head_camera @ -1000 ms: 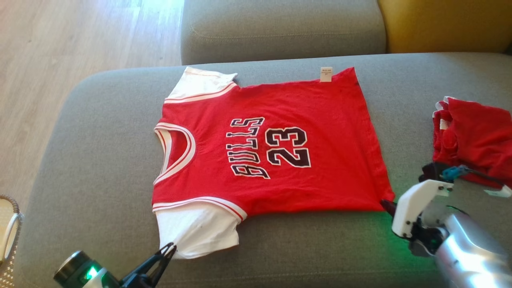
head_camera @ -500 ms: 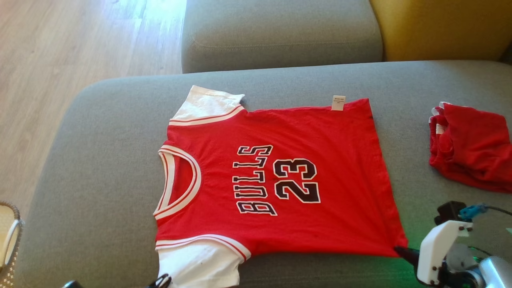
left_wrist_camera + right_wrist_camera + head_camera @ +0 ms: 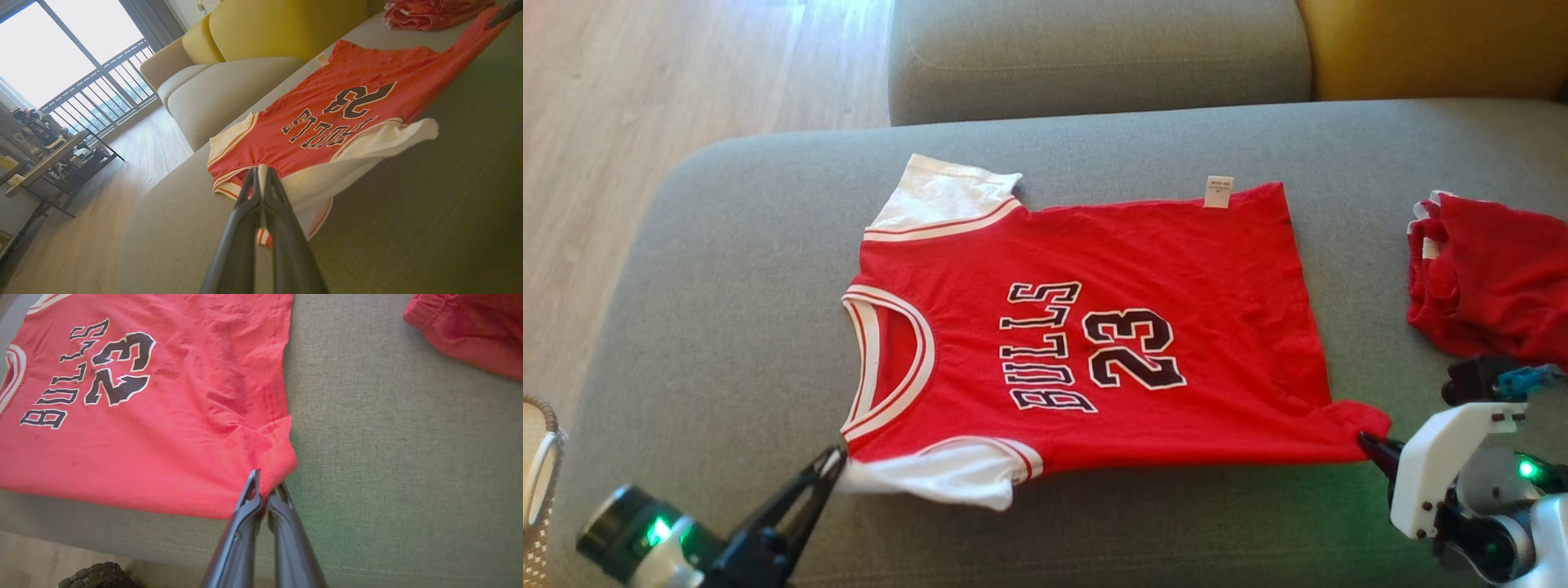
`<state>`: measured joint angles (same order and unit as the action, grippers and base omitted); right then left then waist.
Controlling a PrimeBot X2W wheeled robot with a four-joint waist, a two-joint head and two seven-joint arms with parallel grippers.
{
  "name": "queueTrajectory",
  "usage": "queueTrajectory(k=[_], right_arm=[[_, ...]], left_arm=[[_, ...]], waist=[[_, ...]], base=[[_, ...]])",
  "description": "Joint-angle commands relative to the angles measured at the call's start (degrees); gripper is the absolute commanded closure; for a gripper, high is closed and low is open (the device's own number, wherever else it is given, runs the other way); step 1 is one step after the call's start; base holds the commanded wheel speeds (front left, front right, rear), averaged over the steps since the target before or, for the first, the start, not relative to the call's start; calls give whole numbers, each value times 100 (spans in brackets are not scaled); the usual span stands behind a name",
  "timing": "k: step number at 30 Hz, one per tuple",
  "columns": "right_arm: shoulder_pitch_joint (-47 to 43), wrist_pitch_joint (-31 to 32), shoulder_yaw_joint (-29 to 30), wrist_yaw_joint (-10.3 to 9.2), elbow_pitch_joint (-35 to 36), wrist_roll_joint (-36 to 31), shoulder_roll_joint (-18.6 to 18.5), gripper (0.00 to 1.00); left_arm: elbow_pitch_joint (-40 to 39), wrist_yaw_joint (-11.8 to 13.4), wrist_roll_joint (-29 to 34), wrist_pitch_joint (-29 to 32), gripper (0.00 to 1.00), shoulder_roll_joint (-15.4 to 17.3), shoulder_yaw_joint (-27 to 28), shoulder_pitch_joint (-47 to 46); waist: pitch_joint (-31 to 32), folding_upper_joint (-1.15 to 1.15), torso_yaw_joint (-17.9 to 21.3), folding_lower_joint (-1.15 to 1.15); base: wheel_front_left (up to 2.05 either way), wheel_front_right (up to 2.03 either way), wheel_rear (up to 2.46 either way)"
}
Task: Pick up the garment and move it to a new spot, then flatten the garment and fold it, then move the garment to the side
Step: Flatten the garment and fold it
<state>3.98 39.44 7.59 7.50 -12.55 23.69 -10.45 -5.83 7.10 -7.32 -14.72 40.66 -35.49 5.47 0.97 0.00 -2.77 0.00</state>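
The garment (image 3: 1094, 327) is a red jersey with white sleeves and "BULLS 23" on its front, spread on the grey sofa seat (image 3: 727, 286) with its neck to the left. My left gripper (image 3: 833, 464) is shut on the near white sleeve (image 3: 947, 478), which is lifted off the seat; the left wrist view shows the same garment (image 3: 327, 110) with white cloth pinched in the left gripper (image 3: 261, 169). My right gripper (image 3: 1368, 445) is shut on the jersey's near hem corner, raised and bunched. In the right wrist view that garment (image 3: 143, 416) corner sits in the right gripper (image 3: 265, 479).
A second red garment (image 3: 1494, 278) lies folded at the seat's right end. Behind are a grey back cushion (image 3: 1094, 57) and a yellow cushion (image 3: 1437, 45). A woven basket (image 3: 539, 482) stands on the wooden floor (image 3: 645, 98) at the left.
Both grippers have lifted the jersey's near edge: the near sleeve and the hem corner have come up off the seat and moved slightly inward. The head camera has also shifted.
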Motion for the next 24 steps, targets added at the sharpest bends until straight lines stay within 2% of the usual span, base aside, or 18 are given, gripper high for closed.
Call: queueTrajectory(k=[1, 6, 11, 17, 24], right_arm=[[263, 39, -4, -1, 265, -108, -31, 100], [604, -18, 136, -1, 407, -510, 263, 100], [958, -85, -82, -1, 285, -669, 412, 100], [1455, -326, -170, -1, -183, -856, 430, 100], [2099, -695, -179, -1, -834, -1065, 457, 100]], left_arm=[[-178, 44, -5, -28, 100, 120, 335, -425], [-192, 7, 65, -28, 100, 51, 459, -668], [-113, -49, 150, -28, 100, -18, 548, -936], [245, -210, 239, -28, 100, -174, 530, -1367], [1019, -404, 288, -28, 100, -449, 437, -1988]], waist=[[-35, 0, 10, 0], [-228, 0, 50, 0], [-450, 0, 83, 0], [-666, 0, 78, 0], [-908, 0, 91, 0]], base=[[0, 0, 0], [0, 0, 0], [0, 0, 0], [0, 0, 0], [0, 0, 0]])
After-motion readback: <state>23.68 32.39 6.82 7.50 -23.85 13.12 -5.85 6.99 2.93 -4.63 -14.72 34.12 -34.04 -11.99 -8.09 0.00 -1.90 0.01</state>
